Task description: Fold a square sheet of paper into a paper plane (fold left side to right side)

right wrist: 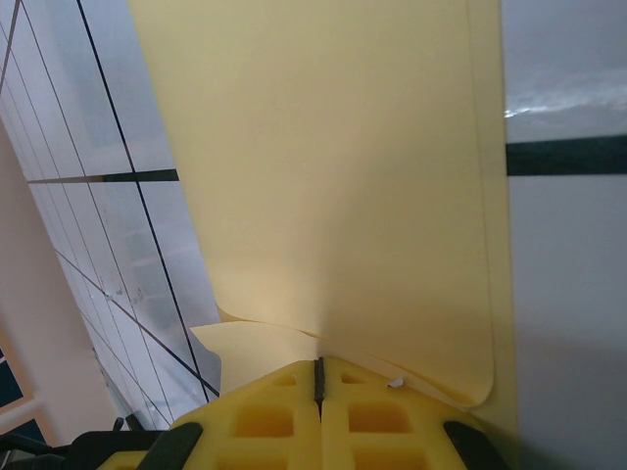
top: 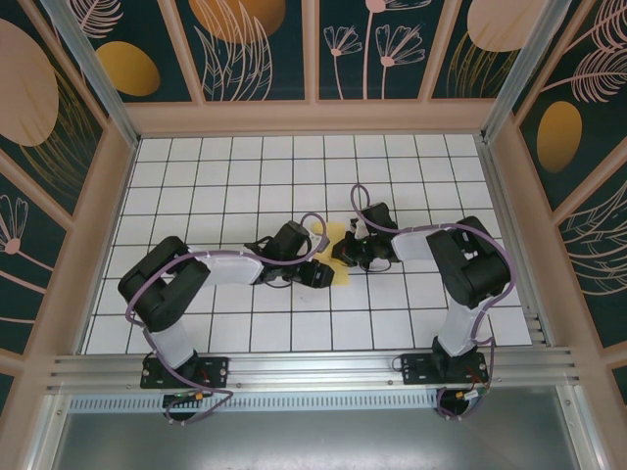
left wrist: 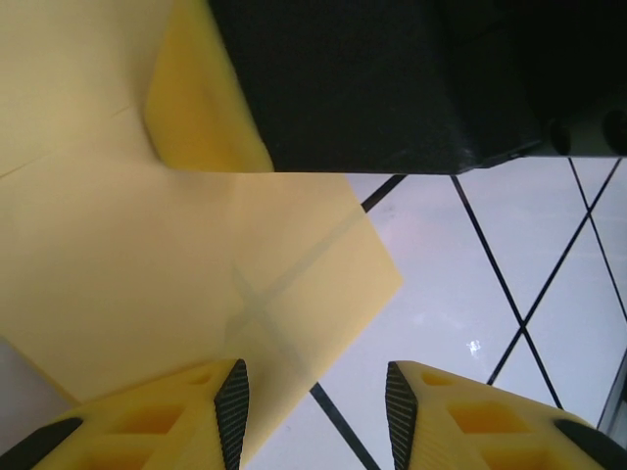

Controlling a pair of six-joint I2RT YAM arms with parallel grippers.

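Right arm (top: 460, 259) folds inward, jaws seemingly pinching paper (right wrist: 323, 176).

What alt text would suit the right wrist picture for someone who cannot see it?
The right pincer, yellow and shut, pinches the edge of a yellow sheet of paper that spreads up across the picture. Behind lies a white table with dark grid lines.

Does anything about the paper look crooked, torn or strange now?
Slightly. The paper pinched by the shut right gripper has two layers with unmatched edges: the upper stops short of the lower, and one corner curls loose beside it. No tear shows.
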